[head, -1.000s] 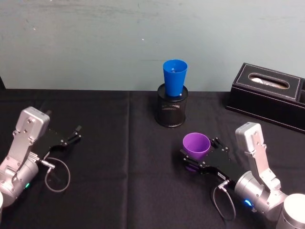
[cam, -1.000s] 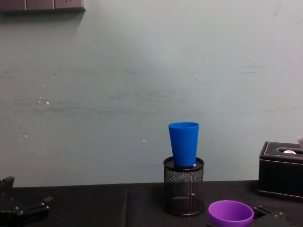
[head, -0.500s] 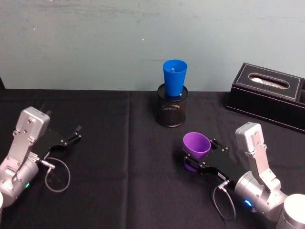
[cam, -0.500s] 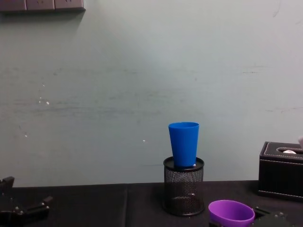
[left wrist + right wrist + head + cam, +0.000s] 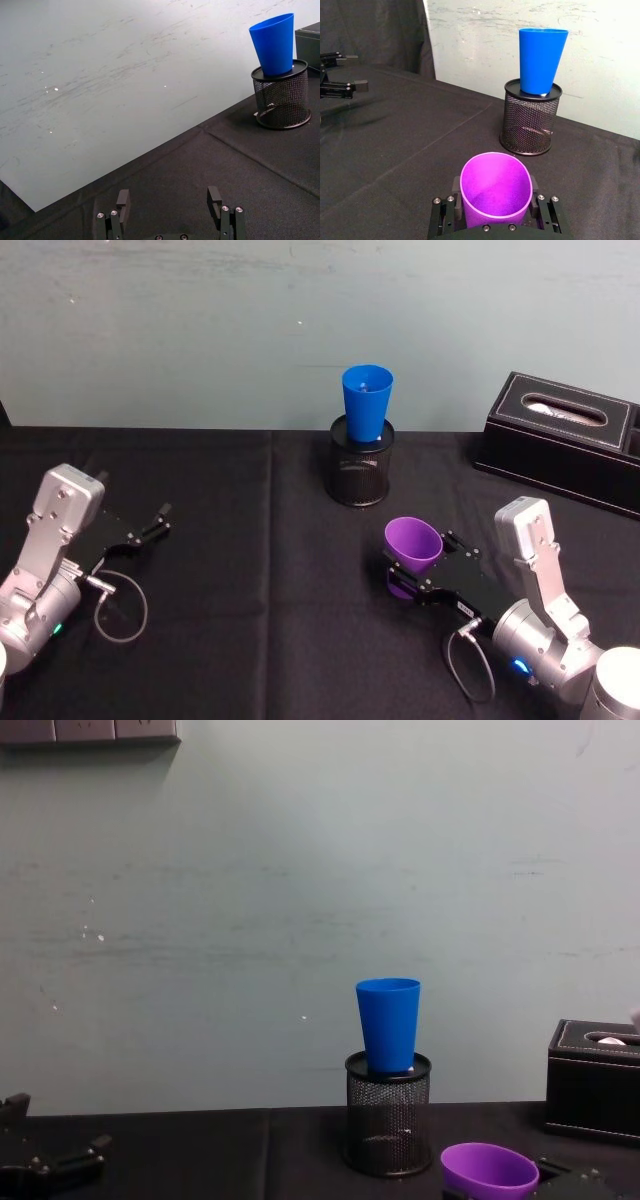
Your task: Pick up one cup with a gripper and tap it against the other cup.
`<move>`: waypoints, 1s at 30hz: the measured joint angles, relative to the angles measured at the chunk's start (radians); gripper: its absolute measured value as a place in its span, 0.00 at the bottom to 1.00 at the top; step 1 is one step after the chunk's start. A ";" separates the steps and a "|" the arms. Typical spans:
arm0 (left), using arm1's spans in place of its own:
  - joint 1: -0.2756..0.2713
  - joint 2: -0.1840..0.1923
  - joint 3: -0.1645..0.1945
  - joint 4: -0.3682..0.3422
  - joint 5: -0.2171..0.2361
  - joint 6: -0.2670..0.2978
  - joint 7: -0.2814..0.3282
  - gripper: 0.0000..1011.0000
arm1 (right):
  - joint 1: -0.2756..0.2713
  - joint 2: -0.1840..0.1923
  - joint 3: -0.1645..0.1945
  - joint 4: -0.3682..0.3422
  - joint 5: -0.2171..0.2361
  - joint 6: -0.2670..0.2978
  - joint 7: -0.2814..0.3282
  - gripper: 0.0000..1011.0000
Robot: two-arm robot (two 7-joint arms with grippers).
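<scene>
While I am watching from far away, my right gripper is squeezing the purple cup on both sides; the right wrist view is showing that grip best. From the head view, the cup is tipping a little, near and right of the blue cup, which is standing on the black mesh holder. The cups are not touching. My left gripper is sitting far left, jaws wide, holding nothing.
</scene>
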 joint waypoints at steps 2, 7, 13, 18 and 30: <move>0.000 0.000 0.000 0.000 0.000 0.000 0.000 1.00 | 0.000 0.000 0.000 0.000 0.000 0.000 0.000 0.73; 0.000 0.000 0.000 0.000 0.000 0.000 0.000 1.00 | 0.000 0.000 0.000 0.000 0.000 0.000 -0.001 0.73; 0.000 0.000 0.000 0.000 0.000 0.000 0.000 1.00 | 0.000 0.000 0.000 0.000 0.000 0.000 -0.001 0.73; 0.000 0.000 0.000 0.000 0.000 0.000 0.000 1.00 | 0.000 0.000 0.000 0.000 0.000 0.000 -0.001 0.73; 0.000 0.000 0.000 0.000 0.000 0.000 0.000 1.00 | -0.010 0.005 0.014 -0.025 -0.014 -0.027 0.007 0.73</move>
